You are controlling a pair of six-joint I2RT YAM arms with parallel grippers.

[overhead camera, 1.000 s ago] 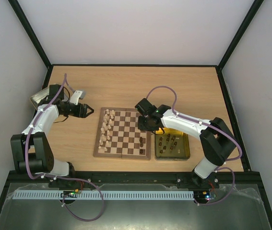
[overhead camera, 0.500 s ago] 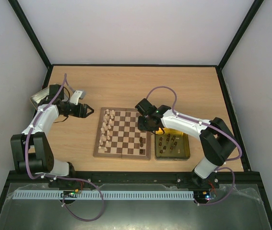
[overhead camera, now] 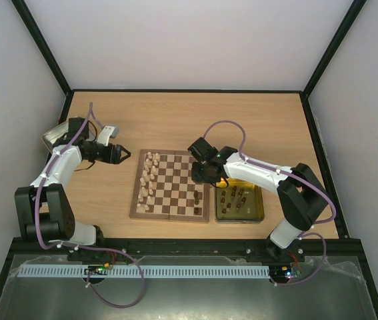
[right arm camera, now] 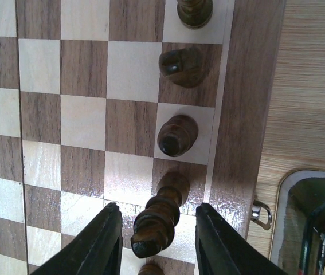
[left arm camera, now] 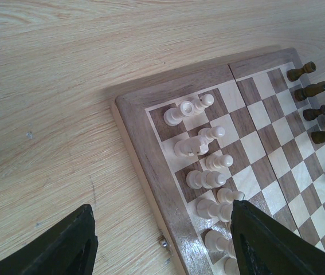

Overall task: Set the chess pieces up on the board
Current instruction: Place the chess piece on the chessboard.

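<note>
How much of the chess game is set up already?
About halfway. The cream pieces look done, in two rows along one side of the board. A few dark pieces stand on the opposite edge, and the right pincer straddles another dark piece there. Many more wait in the gold tin.

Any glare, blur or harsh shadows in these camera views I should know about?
Top external: even, soft light, no hard shadows. Left wrist: cream pieces sharp, its own fingers dark and soft. Right wrist: pale sheen on the board; the nearest dark piece slightly blurred.
</note>
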